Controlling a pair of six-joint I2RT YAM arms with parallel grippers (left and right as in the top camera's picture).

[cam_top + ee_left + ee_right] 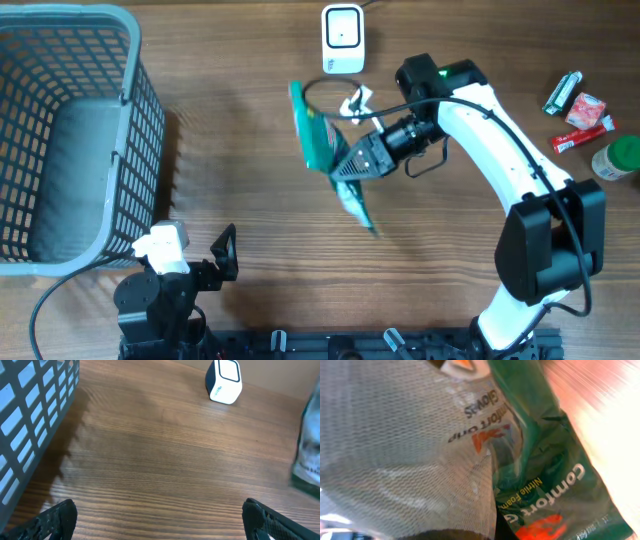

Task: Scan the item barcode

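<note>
At the centre of the table, just toward 6 o'clock from the white scanner [342,38], a green glove packet [318,135] is held by the right gripper [345,168]. The jaws are clamped on the packet's edge at 4 o'clock. The packet is seen as a long, flat pouch, running from 11 o'clock down to 5 o'clock, its lower tail narrowing past the jaws. It appears to be lifted clear of the wood, though this is not settled by the overhead view.

In the right wrist view the pouch [555,485] is filled out in detail: glossy dark green film, creased, printed with "comfort" in pale letters, "Nitrile Foam" in yellow and an orange mark. A grey knitted glove [405,450] is shown beside the green film, with "comfort grip" printed on it.

At 7 o'clock the left gripper [160,527] is parked with its fingers spread wide and nothing between them. A grey basket [150,110] is placed at 9 o'clock. At 3 o'clock small snack packets [585,110] and a green-lidded jar [618,158] are gathered.
</note>
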